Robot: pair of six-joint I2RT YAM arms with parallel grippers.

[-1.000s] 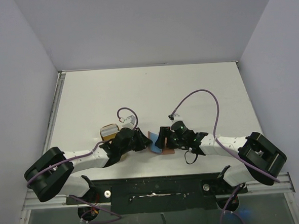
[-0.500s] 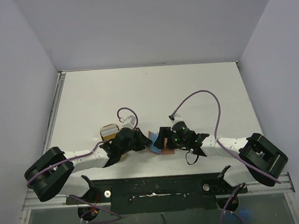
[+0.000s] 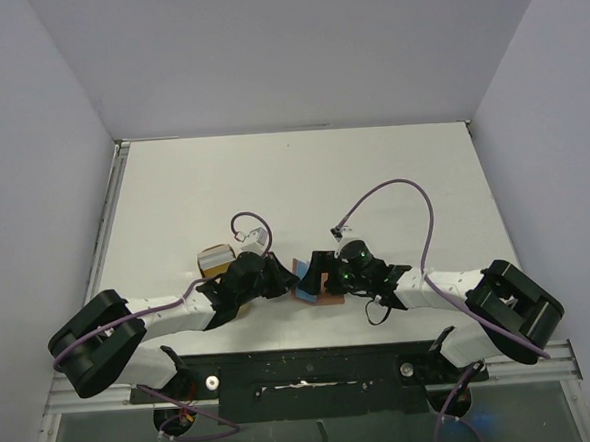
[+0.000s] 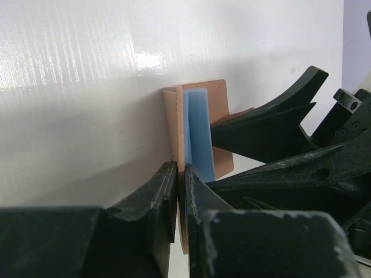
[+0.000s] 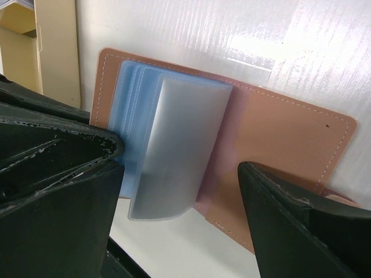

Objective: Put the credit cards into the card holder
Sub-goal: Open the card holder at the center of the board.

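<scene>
White table (image 3: 372, 176) underneath. Clamps left gripper (image 4: 179, 186) nearly closed on the thin cover edge of the open card holder (image 5: 278, 133). Keeps right gripper (image 5: 179, 162) released, jaws spread wide either side of holder's clear sleeve (image 5: 174, 191) and light blue inner pockets. Lies between both grippers.

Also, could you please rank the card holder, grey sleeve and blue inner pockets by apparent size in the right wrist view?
1. card holder
2. grey sleeve
3. blue inner pockets, partly hidden under the sleeve, so these two may match.
</scene>
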